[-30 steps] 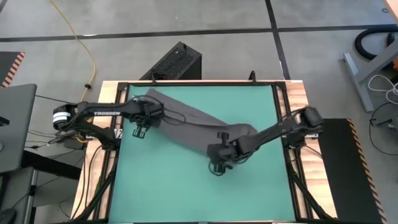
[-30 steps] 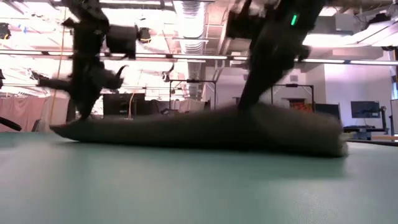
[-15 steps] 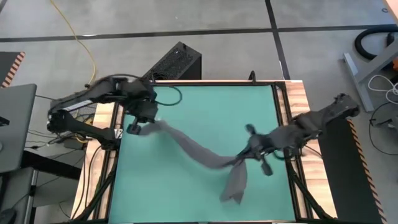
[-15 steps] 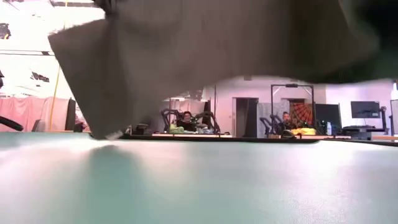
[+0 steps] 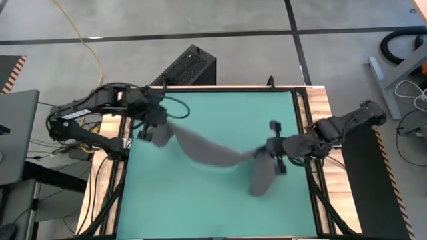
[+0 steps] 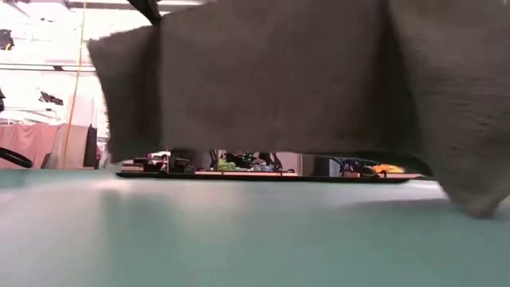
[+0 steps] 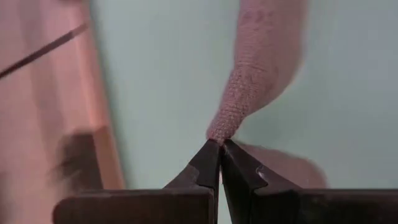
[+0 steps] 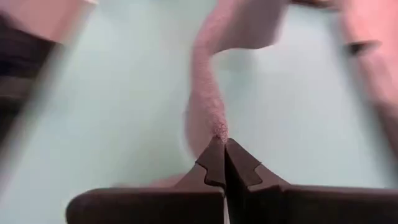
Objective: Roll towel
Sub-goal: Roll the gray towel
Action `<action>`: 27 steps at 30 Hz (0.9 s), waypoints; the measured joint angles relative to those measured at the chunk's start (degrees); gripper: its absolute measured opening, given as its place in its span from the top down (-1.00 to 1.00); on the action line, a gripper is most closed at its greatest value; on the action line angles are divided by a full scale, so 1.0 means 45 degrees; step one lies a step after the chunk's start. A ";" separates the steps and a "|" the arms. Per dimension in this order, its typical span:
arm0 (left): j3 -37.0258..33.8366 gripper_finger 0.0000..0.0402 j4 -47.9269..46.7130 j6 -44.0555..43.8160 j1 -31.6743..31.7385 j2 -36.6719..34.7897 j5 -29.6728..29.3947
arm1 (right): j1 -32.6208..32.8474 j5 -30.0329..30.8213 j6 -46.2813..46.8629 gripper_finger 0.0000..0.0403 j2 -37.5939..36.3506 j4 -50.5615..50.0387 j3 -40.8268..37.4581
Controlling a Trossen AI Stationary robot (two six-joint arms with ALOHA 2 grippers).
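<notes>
While both pincers pinch the towel (image 5: pixel 213 155), it hangs slack above the mat (image 5: pixel 200 207).
Left pincer (image 5: pixel 148 131) and right pincer (image 5: pixel 272 152), each clamped on a corner: best spread apart level, then lower the cloth flat before rolling.

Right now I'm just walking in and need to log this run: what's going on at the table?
Both arms hold a dark grey towel up off the green mat. The left gripper is shut on one end and the right gripper is shut on the other. The cloth sags between them, a loose flap hanging by the right gripper. No rolling shows yet.
</notes>
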 joint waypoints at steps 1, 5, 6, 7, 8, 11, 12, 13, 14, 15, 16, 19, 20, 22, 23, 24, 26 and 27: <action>-0.0007 1.00 0.0208 0.0339 0.0254 0.0182 -0.1032 | -0.0459 0.0582 -0.0826 0.94 -0.0039 -0.0042 0.0000; -0.0009 1.00 0.1213 0.1440 0.1525 0.0645 -0.3545 | -0.2313 0.2017 -0.4379 0.94 -0.0180 0.0048 0.0269; -0.0009 1.00 0.1249 0.1552 0.1736 0.0692 -0.3581 | -0.2618 0.1978 -0.4849 0.94 -0.0144 0.0065 0.0329; -0.0006 1.00 0.1152 0.1566 0.1906 0.0716 -0.3446 | -0.2830 0.1762 -0.5042 0.94 -0.0037 0.0043 0.0361; -0.0009 1.00 0.0928 0.1537 0.2019 0.0724 -0.3223 | -0.2978 0.1311 -0.5059 0.94 0.0101 -0.0005 0.0369; -0.0207 1.00 -0.0022 0.0995 0.1950 0.0717 -0.2878 | -0.2974 -0.0698 -0.3892 0.94 0.1020 -0.0446 0.0116; -0.0394 1.00 -0.0320 0.0613 0.1820 0.0712 -0.2694 | -0.2868 -0.1426 -0.3275 0.94 0.1505 -0.0444 -0.0109; -0.0687 1.00 -0.0477 0.0165 0.1667 0.0706 -0.2503 | -0.2701 -0.1993 -0.2691 0.94 0.2036 -0.0298 -0.0387; -0.1077 1.00 -0.0564 -0.0291 0.1482 0.0703 -0.2262 | -0.2503 -0.2440 -0.2180 0.94 0.2647 -0.0001 -0.0702; -0.1562 1.00 -0.0678 -0.0724 0.1272 0.0703 -0.1974 | -0.2302 -0.2746 -0.1737 0.94 0.3351 0.0444 -0.1033; -0.2152 1.00 -0.0761 -0.1140 0.1049 0.0707 -0.1708 | -0.2088 -0.3010 -0.1366 0.94 0.4145 0.0918 -0.1303; -0.4298 1.00 -0.0590 -0.2068 0.0252 0.0707 -0.1551 | -0.1437 -0.3789 -0.1118 0.94 0.6328 0.2794 -0.1608; -0.5045 1.00 -0.0471 -0.2180 -0.0021 0.0721 -0.1586 | -0.1261 -0.3889 -0.1266 0.94 0.6994 0.3335 -0.1571; -0.6429 1.00 -0.0308 -0.2218 -0.0503 0.0732 -0.1756 | -0.1023 -0.3921 -0.1518 0.94 0.8224 0.4011 -0.1325; -0.6909 1.00 -0.0254 -0.2249 -0.0667 0.0732 -0.1903 | -0.0951 -0.3916 -0.1523 0.93 0.8717 0.4098 -0.1129; -0.7336 1.00 -0.0107 -0.2351 -0.0791 0.0732 -0.2068 | -0.0928 -0.3929 -0.1522 0.91 0.9082 0.4043 -0.0907; -0.7847 1.00 -0.0224 -0.2717 -0.0824 0.0732 -0.2411 | -0.0947 -0.3931 -0.1545 0.85 0.9513 0.3896 -0.0379; -0.7911 1.00 -0.0314 -0.2911 -0.0801 0.0732 -0.2508 | -0.0994 -0.3931 -0.1549 0.81 0.9624 0.3794 -0.0170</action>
